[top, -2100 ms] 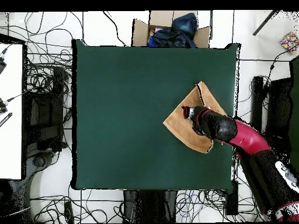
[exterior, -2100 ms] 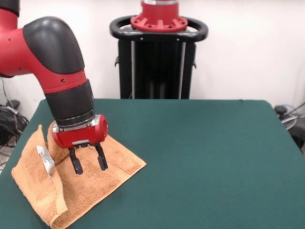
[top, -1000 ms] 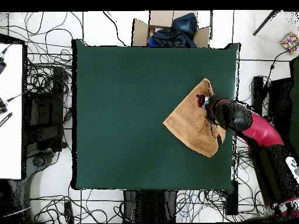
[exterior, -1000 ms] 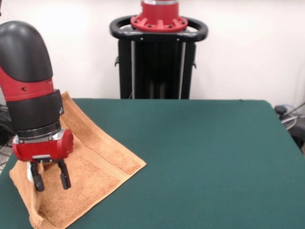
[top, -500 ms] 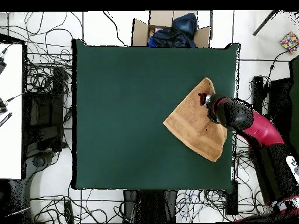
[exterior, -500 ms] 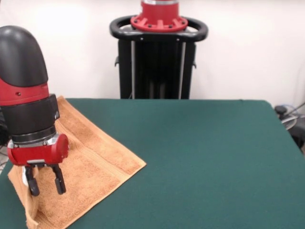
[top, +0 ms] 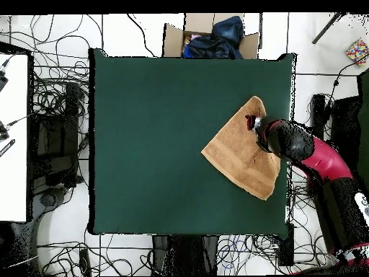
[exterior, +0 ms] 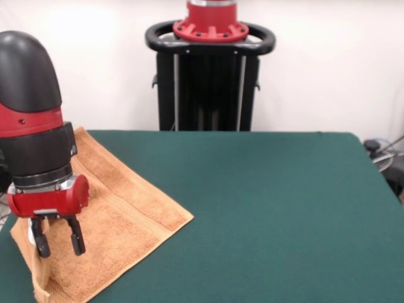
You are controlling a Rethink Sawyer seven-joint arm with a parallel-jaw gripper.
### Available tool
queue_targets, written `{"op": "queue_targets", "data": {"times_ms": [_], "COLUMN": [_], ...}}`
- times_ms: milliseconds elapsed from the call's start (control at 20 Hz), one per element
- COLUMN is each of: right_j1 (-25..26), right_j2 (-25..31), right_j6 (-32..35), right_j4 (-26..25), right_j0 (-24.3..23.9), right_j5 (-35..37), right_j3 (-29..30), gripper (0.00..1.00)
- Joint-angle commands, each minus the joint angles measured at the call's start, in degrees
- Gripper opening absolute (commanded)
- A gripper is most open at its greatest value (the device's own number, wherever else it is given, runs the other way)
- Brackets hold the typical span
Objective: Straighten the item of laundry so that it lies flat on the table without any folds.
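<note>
Towel in orange-tan terry lies spread as a diamond at the green desk's side edge, its near corner rumpled into a small upright fold. Above it hangs the claw, fingers parted, grasping nothing.

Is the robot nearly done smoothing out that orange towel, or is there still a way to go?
Most looks done: the orange-tan terry-cloth towel lies largely spread on the dark green felt table. In hand: the red and black arm's gripper hangs open over the towel's side by the table edge, gripping nothing. Left: in the front view that side still looks raised and curled, so it needs flattening.
</note>
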Motion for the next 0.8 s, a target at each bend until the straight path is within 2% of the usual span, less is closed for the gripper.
{"op": "queue_targets", "data": {"times_ms": [50,250,550,800], "right_j1": [0.33,2.42,5.31,7.01], "right_j2": [-1.21,0.14,2.28,3.19], "right_j6": [-9.55,-14.86,-19.02,-20.20], "right_j4": [-3.41,-3.60,-5.11,-5.55], "right_j0": [1.65,2.14,2.88,3.35], "right_j5": [13.67,22.24,28.37,30.03], "right_j3": [-7.81,-16.75,-26.03,-29.07], "gripper": [1.00,1.00,1.00,1.00]}}
